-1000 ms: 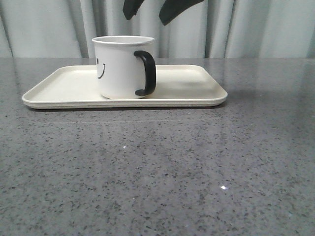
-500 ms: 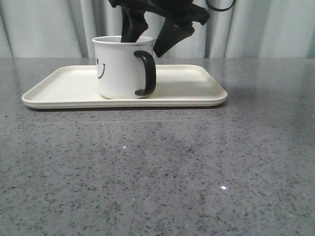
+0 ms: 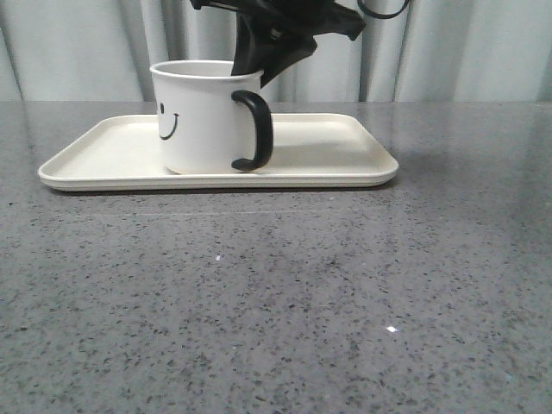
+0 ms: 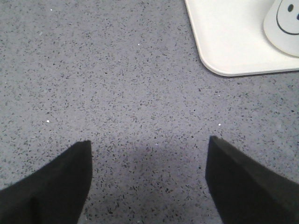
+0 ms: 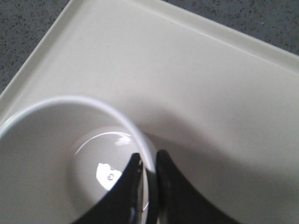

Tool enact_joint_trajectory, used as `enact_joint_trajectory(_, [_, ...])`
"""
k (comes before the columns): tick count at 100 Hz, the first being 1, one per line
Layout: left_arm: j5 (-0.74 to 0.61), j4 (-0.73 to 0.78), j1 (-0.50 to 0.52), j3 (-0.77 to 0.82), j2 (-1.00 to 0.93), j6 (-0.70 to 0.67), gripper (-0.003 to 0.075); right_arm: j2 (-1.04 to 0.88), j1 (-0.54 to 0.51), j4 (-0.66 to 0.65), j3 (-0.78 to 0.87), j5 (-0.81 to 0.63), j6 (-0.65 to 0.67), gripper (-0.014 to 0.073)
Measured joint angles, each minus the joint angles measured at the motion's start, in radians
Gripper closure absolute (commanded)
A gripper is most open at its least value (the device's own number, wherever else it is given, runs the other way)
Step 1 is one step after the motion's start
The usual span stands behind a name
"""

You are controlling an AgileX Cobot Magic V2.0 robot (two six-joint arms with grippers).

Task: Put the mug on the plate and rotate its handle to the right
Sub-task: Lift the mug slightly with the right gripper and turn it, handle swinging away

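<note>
Now, with the right gripper (image 5: 146, 175) pinched on the mug (image 3: 205, 116) rim, twist gently, keeping the handle (image 3: 254, 129) rightward and the base flat on the plate (image 3: 345, 164).

No readable text, brand or number anywhere; only sign: black smiley face print on mug (image 3: 207, 116) side.

Right gripper (image 3: 252, 67) cut off above by the front view's top edge, mug (image 4: 283, 23) half out of the left wrist view, its rim (image 5: 93, 105) blurred in the right wrist view.
</note>
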Motion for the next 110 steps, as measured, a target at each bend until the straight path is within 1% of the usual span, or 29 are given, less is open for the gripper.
enact_joint_trajectory(4, [0.0, 0.0, 0.0, 0.0, 0.0, 0.0, 0.0218, 0.0, 0.0, 0.0, 0.0, -0.002, 0.001, 0.065])
enact_joint_trajectory(23, [0.0, 0.0, 0.0, 0.0, 0.0, 0.0, 0.0218, 0.0, 0.0, 0.0, -0.015, 0.008, -0.004, 0.065])
enact_joint_trajectory(41, [0.0, 0.0, 0.0, 0.0, 0.0, 0.0, 0.0218, 0.0, 0.0, 0.0, -0.098, 0.117, -0.113, 0.0652])
enact_joint_trajectory(63, [0.0, 0.0, 0.0, 0.0, 0.0, 0.0, 0.0218, 0.026, 0.0, 0.0, -0.278, 0.28, -0.274, 0.0654])
enact_joint_trajectory(89, [0.0, 0.0, 0.0, 0.0, 0.0, 0.0, 0.0218, 0.174, 0.0, 0.0, -0.546, 0.516, -0.47, 0.0655])
enact_joint_trajectory(98, [0.0, 0.0, 0.0, 0.0, 0.0, 0.0, 0.0218, 0.225, -0.005, 0.012, -0.63, 0.545, -0.512, 0.0655])
enact_joint_trajectory(110, [0.0, 0.0, 0.0, 0.0, 0.0, 0.0, 0.0218, 0.27, -0.039, 0.075, -0.7, 0.547, -0.546, 0.0655])
